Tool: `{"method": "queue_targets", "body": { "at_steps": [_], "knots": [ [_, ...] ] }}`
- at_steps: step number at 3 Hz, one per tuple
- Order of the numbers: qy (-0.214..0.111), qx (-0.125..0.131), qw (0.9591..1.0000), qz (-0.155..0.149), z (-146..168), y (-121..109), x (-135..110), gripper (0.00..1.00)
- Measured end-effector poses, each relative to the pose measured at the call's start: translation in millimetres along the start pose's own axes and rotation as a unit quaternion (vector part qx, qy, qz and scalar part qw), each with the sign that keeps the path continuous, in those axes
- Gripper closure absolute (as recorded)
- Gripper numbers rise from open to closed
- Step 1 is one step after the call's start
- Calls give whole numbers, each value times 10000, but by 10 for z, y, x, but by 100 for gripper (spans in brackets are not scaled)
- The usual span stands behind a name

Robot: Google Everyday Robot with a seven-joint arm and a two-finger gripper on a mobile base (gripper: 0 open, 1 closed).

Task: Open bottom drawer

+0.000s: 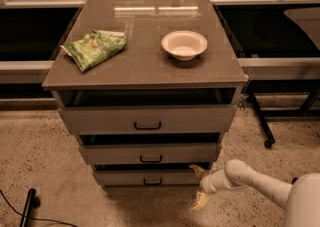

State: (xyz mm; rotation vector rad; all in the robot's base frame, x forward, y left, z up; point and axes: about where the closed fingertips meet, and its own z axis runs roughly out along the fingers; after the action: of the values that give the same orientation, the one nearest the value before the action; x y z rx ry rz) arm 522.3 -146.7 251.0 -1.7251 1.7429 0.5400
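Item: bottom drawer (125, 177). Lowest of three grey-brown fronts, under the mid drawer (115, 154), close to the floor.
Handling: rigid flat panel, probably sliding on runners with modest resistance; load inside not visible.
Hold point: small black bar handle (152, 182) at panel centre; stiff, narrow, likely slick.
End effector (197, 186): spread, empty, at the panel's right end, right of the handle; contact not discernible.
On counter (150, 71): white bowl (184, 44), green bag (95, 48).

The white arm (260, 183) reaches in low from the right, its claw (195, 187) held with fingers spread wide.
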Motion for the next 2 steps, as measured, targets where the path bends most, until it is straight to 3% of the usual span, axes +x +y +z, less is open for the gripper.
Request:
{"method": "queue_targets", "body": {
  "at_steps": [1, 2],
  "knots": [
    [111, 84, 9999, 47, 54, -238, 162, 0],
    [187, 113, 9993, 308, 142, -352, 470, 0]
  ]
}}
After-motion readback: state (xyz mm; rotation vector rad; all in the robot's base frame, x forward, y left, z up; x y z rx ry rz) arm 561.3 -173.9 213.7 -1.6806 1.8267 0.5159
